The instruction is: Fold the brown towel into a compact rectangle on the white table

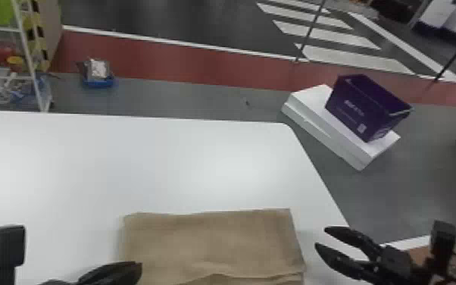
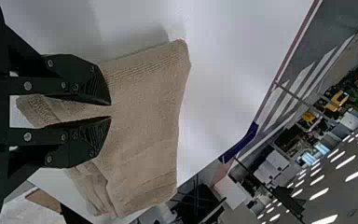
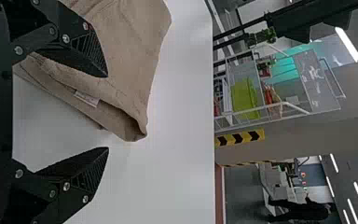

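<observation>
Left gripper [image 1: 114, 271]: black; enters the head view at the bottom edge, left of centre, one finger pointing inward to the robot's right. In its own wrist view, the left gripper [image 2: 111, 110] has two wedge-shaped fingers, ribbed near the tips, with a narrow gap between them; round metal screws along both sides.

Right gripper [image 1: 320, 238]: black; at the lower right of the head view, fingers pointing inward to the robot's left, tips parted. In its own wrist view, the right gripper [image 3: 107, 112] stands wide, ribbed fingers well apart.

Wrist blocks: two, black, upright; left [image 1: 3, 245], right [image 1: 443, 235].
</observation>
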